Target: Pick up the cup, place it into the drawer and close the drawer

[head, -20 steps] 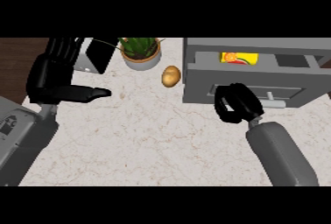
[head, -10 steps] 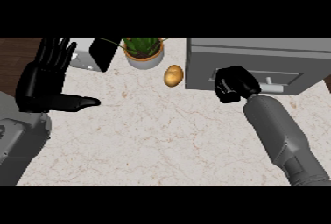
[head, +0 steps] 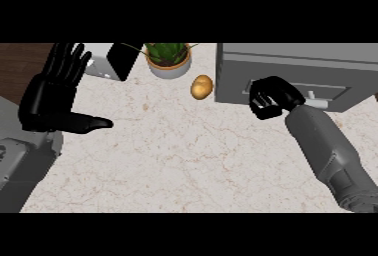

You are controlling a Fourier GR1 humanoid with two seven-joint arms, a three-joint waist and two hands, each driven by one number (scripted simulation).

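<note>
The grey drawer unit (head: 310,62) stands at the back right of the counter, its drawer front (head: 332,91) flush with the body. No cup shows anywhere in view. My right hand (head: 272,97) rests against the drawer front with its fingers curled and nothing in them. At the left edge my left hand (head: 53,95) stays open, fingers up and thumb pointing right, away from the drawer.
A brown potato (head: 201,86) lies just left of the drawer unit. Behind it stands a potted plant (head: 170,61), with a white and black appliance (head: 114,61) to the left. Dark wood (head: 22,65) borders the marble counter (head: 184,160) at the far left.
The drawer stood open a second ago with a yellow and red thing inside; my right hand moved forward against its front and it is now shut. The left hand drew back slightly.
</note>
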